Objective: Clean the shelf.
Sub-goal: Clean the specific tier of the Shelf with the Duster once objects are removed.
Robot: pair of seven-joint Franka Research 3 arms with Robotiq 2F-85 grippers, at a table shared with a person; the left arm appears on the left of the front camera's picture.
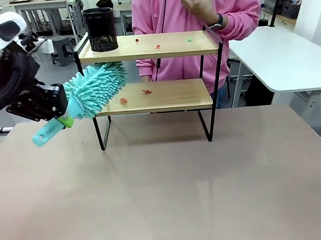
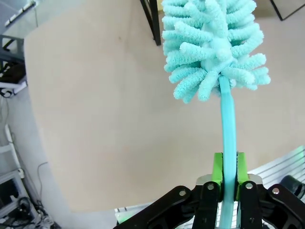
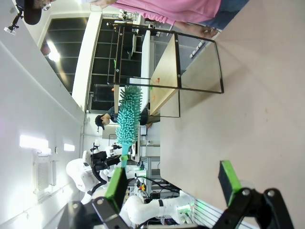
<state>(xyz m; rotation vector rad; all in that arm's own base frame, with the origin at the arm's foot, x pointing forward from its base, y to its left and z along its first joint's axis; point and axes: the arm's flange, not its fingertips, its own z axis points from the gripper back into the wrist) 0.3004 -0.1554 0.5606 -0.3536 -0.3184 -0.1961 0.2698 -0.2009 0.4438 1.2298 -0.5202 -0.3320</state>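
The left end effector (image 2: 229,174) is clenched on the thin handle of a fluffy teal microfibre duster (image 1: 93,86), whose head sits at the 9 o'clock end of the lower board. The small 2-tier shelf (image 1: 175,100), light wooden boards in a black metal frame, stands at 12 o'clock on the beige worktop (image 1: 166,187). Small red scraps (image 1: 147,91) lie on that board near the duster head. Sweeping looks barely started; the next move calls for a level stroke toward 3 o'clock. The right end effector (image 3: 172,180) is released, empty.
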